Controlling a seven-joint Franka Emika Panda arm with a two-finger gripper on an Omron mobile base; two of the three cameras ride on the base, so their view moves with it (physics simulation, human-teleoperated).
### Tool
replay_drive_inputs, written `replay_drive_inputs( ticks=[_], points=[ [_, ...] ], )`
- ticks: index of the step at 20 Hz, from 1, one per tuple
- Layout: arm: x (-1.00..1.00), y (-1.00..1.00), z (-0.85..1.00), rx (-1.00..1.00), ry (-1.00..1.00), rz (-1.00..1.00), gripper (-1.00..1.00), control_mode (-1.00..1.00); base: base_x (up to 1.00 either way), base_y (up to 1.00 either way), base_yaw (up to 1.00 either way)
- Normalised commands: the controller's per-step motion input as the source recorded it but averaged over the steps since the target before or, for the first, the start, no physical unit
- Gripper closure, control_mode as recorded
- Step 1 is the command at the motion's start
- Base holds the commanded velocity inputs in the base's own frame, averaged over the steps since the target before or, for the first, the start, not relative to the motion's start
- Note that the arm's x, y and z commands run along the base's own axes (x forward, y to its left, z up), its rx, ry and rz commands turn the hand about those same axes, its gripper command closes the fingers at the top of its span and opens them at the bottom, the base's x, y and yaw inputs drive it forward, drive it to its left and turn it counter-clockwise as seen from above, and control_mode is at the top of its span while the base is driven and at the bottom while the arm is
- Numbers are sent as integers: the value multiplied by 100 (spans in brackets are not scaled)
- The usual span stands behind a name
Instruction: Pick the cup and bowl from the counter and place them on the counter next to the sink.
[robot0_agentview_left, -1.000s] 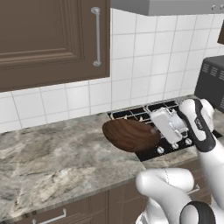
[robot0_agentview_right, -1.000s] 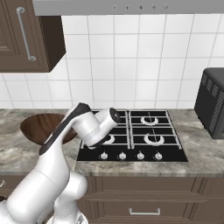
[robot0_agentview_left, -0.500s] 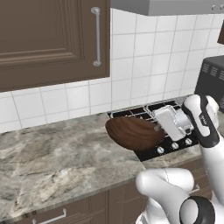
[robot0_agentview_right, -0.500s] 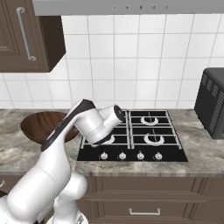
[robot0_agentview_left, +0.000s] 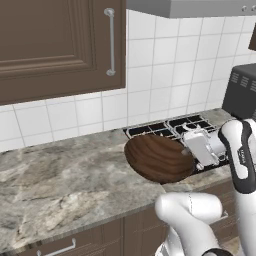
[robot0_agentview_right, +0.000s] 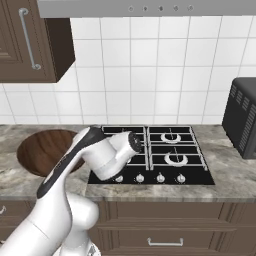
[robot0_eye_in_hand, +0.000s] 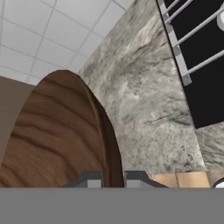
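dark brown wood-grain bowl (robot0_agentview_left: 159, 159), mottled grey-beige counter (robot0_agentview_left: 60, 180), black stovetop (robot0_agentview_right: 170, 160)

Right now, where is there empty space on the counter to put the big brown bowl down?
The counter lies bare from the wall tiles to its front edge, left of the bowl the hand holds up by its rim. It is crowded to the right: the black stovetop takes that stretch, with a dark appliance beyond.

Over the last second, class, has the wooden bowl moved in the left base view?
Yes. Gripped by the pincer, the bowl has drifted slightly right, further toward the stovetop, while the cabinet handle holds its place.
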Motion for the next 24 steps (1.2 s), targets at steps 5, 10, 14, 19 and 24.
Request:
replay_drive_inputs(
  ticks=[5, 10, 14, 19, 24],
  points=[
    [-20, 0, 0, 0, -1, 0, 100, -100, 0, 0, 0],
    [-1, 0, 0, 0, 0, 0, 100, -100, 0, 0, 0],
    [0, 0, 0, 0, 0, 0, 100, -100, 0, 0, 0],
    [0, 0, 0, 0, 0, 0, 100, -100, 0, 0, 0],
    [0, 0, 0, 0, 0, 0, 100, 100, 0, 0, 0]
  ],
)
